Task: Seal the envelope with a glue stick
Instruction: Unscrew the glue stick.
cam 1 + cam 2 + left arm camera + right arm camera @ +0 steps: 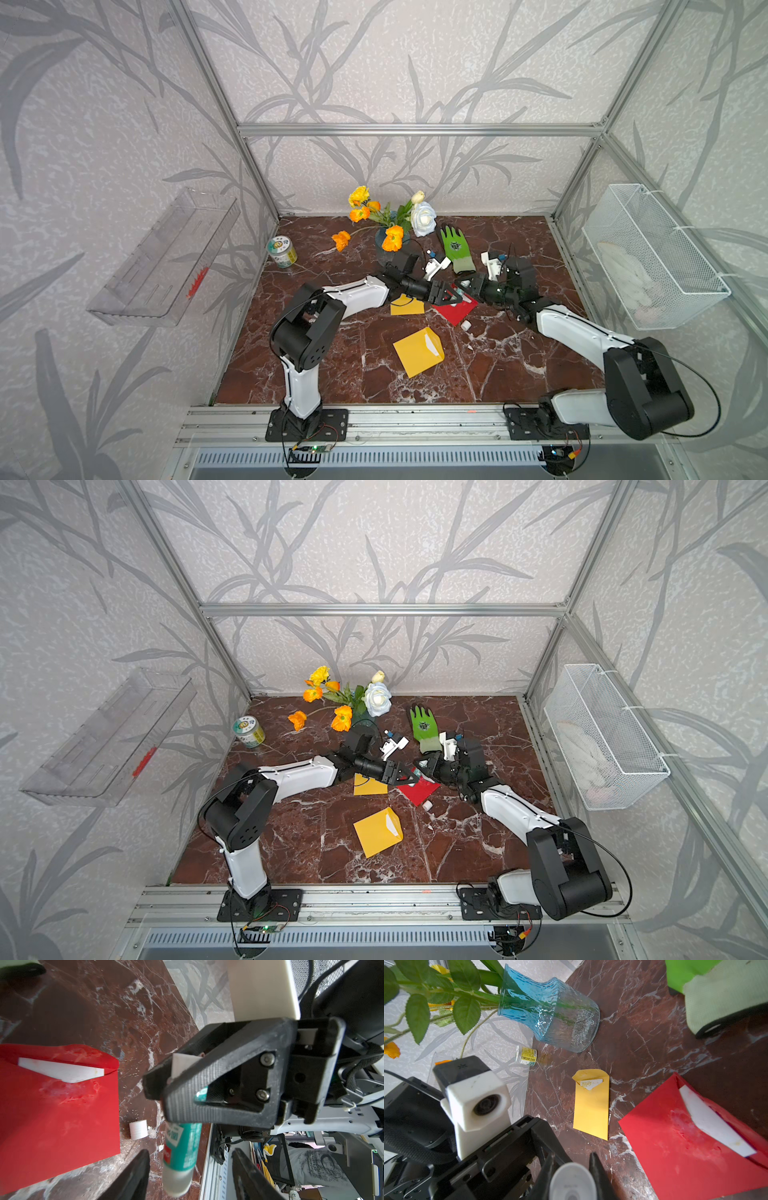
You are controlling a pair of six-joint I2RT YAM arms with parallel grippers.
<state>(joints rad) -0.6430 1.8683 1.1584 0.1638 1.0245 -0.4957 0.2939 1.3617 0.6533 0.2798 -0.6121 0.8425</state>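
Glue stick (180,1151) hangs above the counter (83,1012) near a red envelope (52,1115), pinched by the right gripper (571,1159); the left gripper (190,1155) stands spread around its free end. White cap (138,1129) lies beside the envelope.

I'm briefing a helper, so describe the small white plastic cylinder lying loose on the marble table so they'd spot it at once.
On the dark red marble tabletop, find the red paper envelope near the middle. Just off its near corner lies the small white plastic cylinder: stubby and round, unlike the flat yellow paper envelope nearby.
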